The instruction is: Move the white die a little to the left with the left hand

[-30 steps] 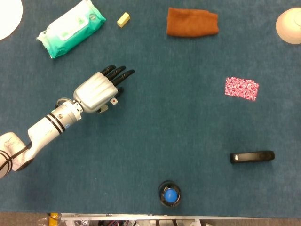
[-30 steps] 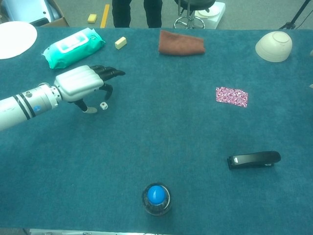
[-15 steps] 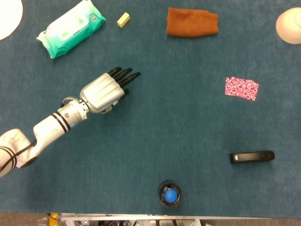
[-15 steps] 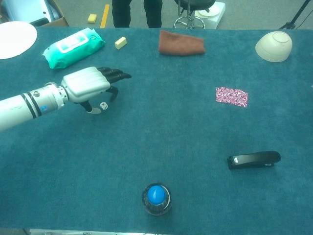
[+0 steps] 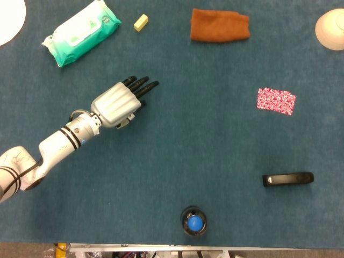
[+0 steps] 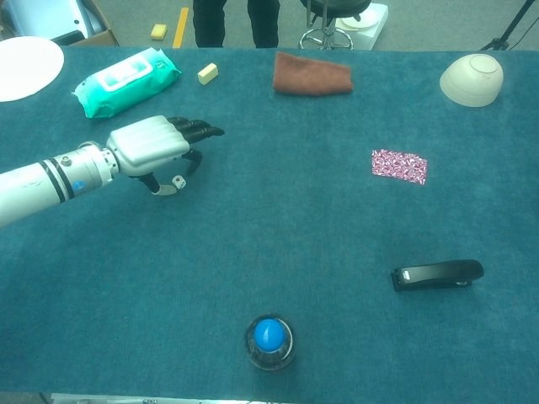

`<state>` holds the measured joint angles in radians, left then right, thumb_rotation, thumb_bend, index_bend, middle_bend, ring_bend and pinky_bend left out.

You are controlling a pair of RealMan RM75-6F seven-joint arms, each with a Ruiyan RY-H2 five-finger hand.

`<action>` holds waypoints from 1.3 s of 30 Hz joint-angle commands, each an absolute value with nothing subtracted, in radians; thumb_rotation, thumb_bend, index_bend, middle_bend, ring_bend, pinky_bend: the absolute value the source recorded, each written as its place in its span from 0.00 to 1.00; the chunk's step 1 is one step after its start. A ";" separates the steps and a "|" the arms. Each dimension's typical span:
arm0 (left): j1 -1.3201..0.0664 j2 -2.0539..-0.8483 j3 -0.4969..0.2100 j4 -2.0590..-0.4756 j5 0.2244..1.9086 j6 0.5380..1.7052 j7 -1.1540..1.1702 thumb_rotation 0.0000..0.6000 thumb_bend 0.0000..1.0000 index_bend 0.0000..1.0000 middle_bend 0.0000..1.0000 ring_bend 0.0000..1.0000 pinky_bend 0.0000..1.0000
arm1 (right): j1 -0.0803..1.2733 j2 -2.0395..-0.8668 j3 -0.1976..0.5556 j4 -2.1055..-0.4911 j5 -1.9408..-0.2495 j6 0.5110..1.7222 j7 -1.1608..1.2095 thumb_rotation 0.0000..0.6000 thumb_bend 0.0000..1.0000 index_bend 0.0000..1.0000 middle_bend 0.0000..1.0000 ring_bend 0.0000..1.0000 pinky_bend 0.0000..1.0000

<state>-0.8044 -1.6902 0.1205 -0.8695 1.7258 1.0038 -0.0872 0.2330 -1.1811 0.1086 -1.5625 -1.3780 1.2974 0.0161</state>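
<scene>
A: Against the frame a second back, the left hand [image 6: 156,147] has come forward and right over the die [image 6: 179,180]; in the last half second it hardly shifted. From the head camera the die showed beside the knuckles then; now the palm hides part of it.

B: So where is the die?

A: On the cloth [image 6: 278,236], under the hand, well below the wipes pack [image 6: 126,82] and a little right of it. The chest view shows it best, a small white cube between the thumb and the curled lower finger.

B: Is it gripped?

A: I cannot tell for sure. The thumb and one finger close in narrowly round it and seem to touch it, while the other dark fingers [image 5: 141,86] lie straight and together, pointing up and right, away from the pack. It looks to sit on the cloth, not lifted.

B: Why that pose?

A: My guess: a thing so small needs a fine pinch from two sides, so the hand comes palm down with the spare fingers kept out of the way. The arm reaches in from the lower left, so drawing back along it would carry the die leftward.

B: And the right hand?

A: In neither view. The stapler [image 6: 437,273], the red packet [image 6: 399,165] and the blue-capped jar [image 6: 269,338] lie well off from the pack, clear of a short move left.

B: Risk?

A: The die could roll or slip from so narrow a hold.
</scene>
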 commanded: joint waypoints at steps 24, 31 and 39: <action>-0.795 -1.687 0.121 -0.873 1.719 1.025 -0.092 1.00 0.25 0.56 0.00 0.00 0.20 | 0.229 -1.185 0.111 -1.554 -1.375 1.298 0.024 1.00 0.00 0.40 0.24 0.19 0.28; -0.788 -1.671 0.115 -0.894 1.715 1.046 -0.086 1.00 0.25 0.57 0.00 0.00 0.22 | 0.229 -1.187 0.111 -1.551 -1.375 1.298 0.028 1.00 0.00 0.40 0.24 0.19 0.28; -0.766 -1.630 0.085 -0.945 1.683 1.084 -0.091 1.00 0.25 0.57 0.00 0.00 0.22 | 0.227 -1.189 0.111 -1.547 -1.377 1.299 0.035 1.00 0.00 0.40 0.24 0.19 0.28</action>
<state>-0.7721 -1.6383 0.0925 -0.9357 1.6904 1.0754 -0.0878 0.2276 -1.1890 0.1113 -1.5467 -1.3768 1.2985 0.0343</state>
